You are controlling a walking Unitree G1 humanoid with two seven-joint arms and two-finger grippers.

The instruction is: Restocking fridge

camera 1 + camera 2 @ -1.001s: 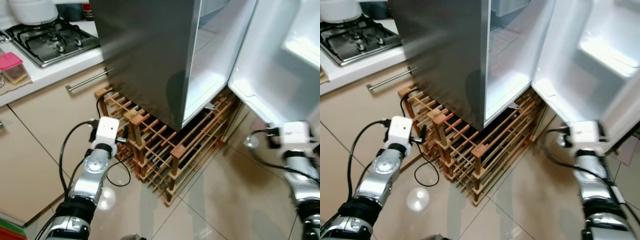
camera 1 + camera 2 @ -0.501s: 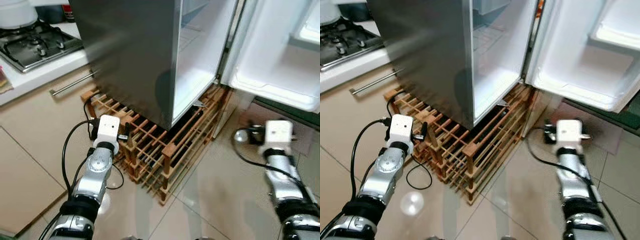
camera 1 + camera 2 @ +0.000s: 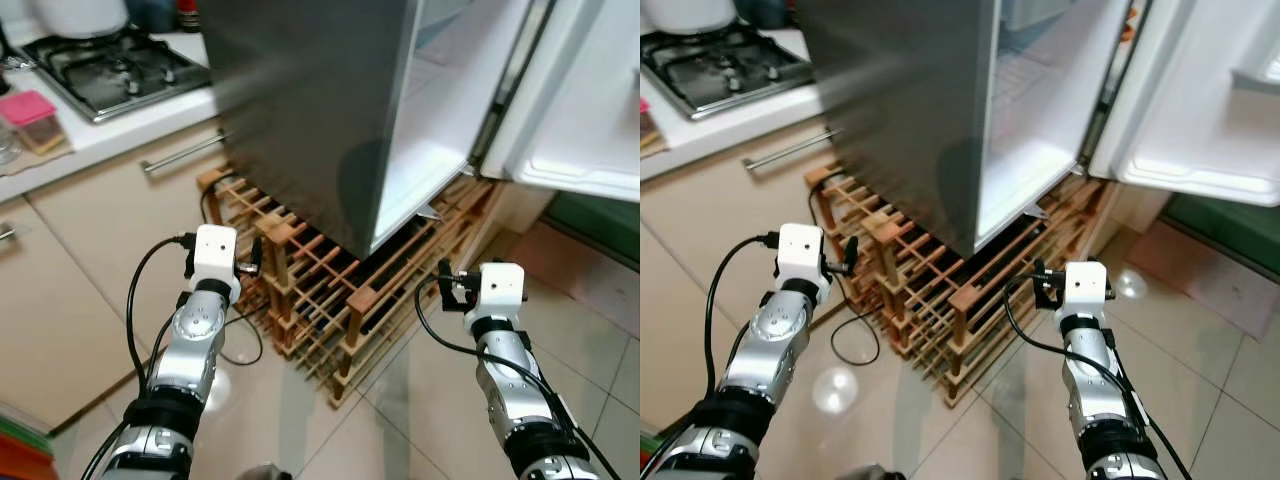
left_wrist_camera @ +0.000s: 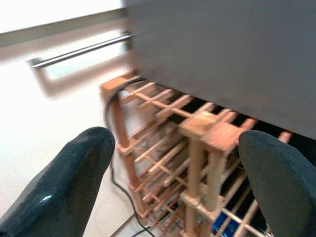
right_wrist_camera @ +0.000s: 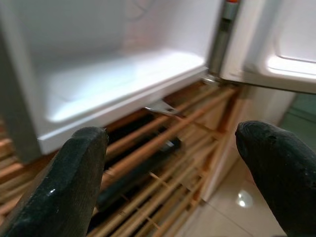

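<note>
You see the fridge [image 3: 330,110] in the upper middle of the frame, its door [image 3: 590,100] swung open at the upper right, standing on a wooden rack [image 3: 340,290]. Your left gripper [image 4: 177,173] is wide open at the lower left, near the rack's corner post. Your right gripper [image 5: 173,168] is also wide open, at the lower right, facing the white fridge floor [image 5: 113,79]. A stove [image 3: 110,70] sits at the upper left.

Both arms reach forward, left gripper [image 4: 173,182] and right gripper [image 5: 173,177] seemingly spread.
</note>
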